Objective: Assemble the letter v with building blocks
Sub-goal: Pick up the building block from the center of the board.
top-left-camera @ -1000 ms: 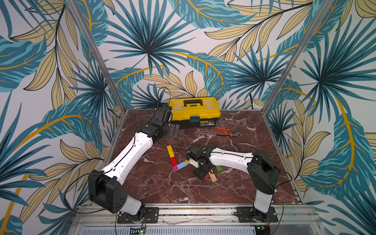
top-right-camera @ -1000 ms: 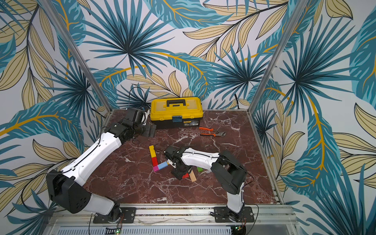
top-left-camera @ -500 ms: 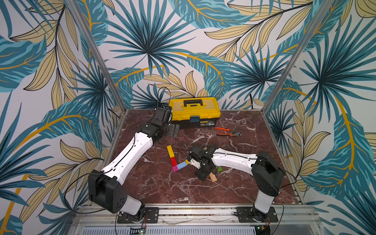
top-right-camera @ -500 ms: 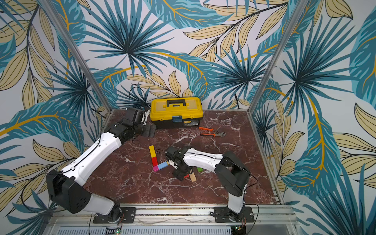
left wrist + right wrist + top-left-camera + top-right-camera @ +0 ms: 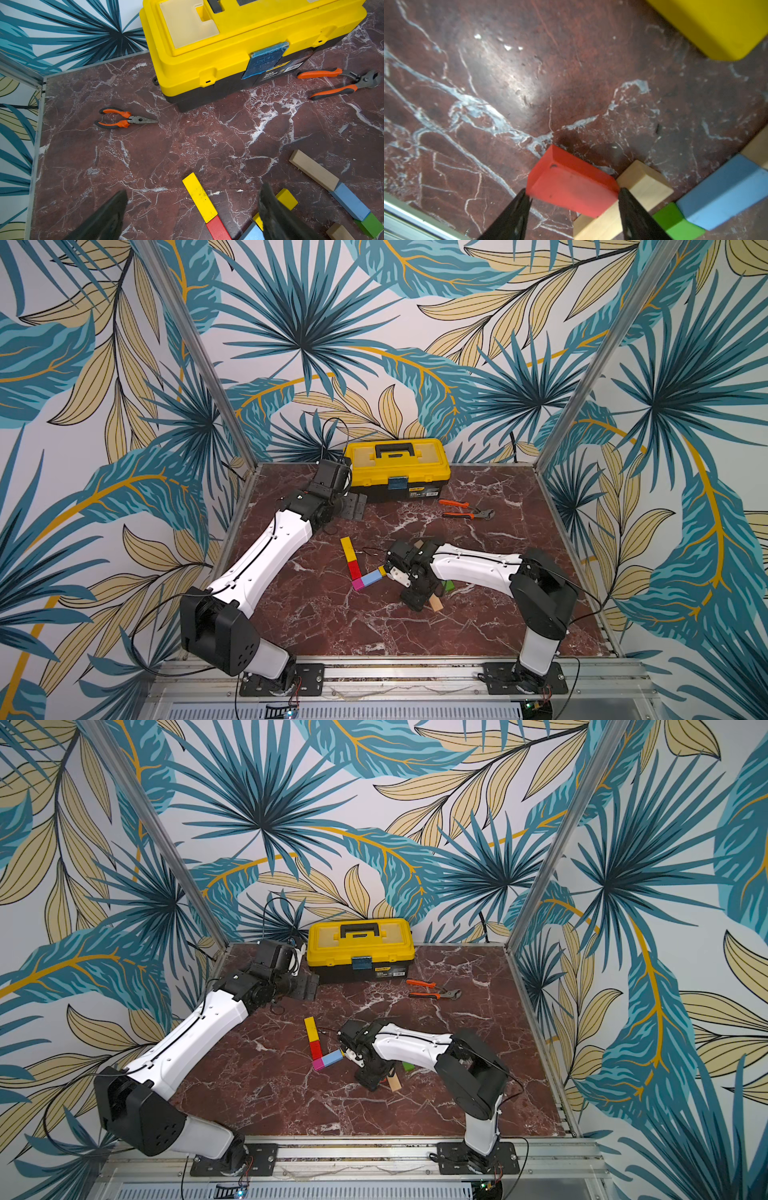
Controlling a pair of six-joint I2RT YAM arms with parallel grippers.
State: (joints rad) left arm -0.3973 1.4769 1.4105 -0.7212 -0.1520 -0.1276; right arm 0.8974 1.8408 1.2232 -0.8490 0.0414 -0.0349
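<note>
In the right wrist view my right gripper is shut on a red block, one finger on each end, tilted over a tan bar. A green cube and a light-blue block lie beside it. In both top views a yellow bar, a red block, a magenta cube and a light-blue block form an angle left of the right gripper. My left gripper stands wide open and empty near the toolbox.
A yellow toolbox stands against the back wall. Orange-handled cutters lie to its right, and needle-nose pliers to its left near the corner. Another tan bar lies behind the right arm. Metal frame posts edge the marble table.
The right arm has shifted slightly toward the front, with the gripper still at the tan bar. The left arm has not moved.
</note>
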